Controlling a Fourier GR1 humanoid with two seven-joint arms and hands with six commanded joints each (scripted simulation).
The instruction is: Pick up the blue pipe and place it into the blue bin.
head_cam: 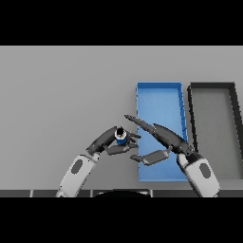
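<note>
Now you see the blue pipe point(120, 136) as a short, stubby piece, bright blue along its body with a dark, round open end facing up toward the camera. It stands roughly upright, held above the grey worktop point(61, 99) just to the left of the blue bin point(159, 87), beside the middle of that bin's left side and outside its walls.

Your left hand point(108, 141) has hold of it: the fingers point(105, 136) curl round the far side of the pipe and the thumb closes in beneath it, so the pipe sits pinched between them. Whether the pipe's lower end touches the worktop you cannot tell from this view.

Your right hand point(163, 137) reaches in from the lower right and lies over the lower half of the blue bin. Its fingers are stretched out straight and long, pointing up and to the left, with the tips ending just beside the pipe; the thumb sticks out flat below them. It holds nothing.

Count what lies before you: one blue pipe, one blue bin and one dark grey bin point(236, 133). Both bins are long, shallow rectangles set side by side on the right part of the worktop, the blue one on the left and the dark one close at its right, with its right side running off the edge of the view.
</note>
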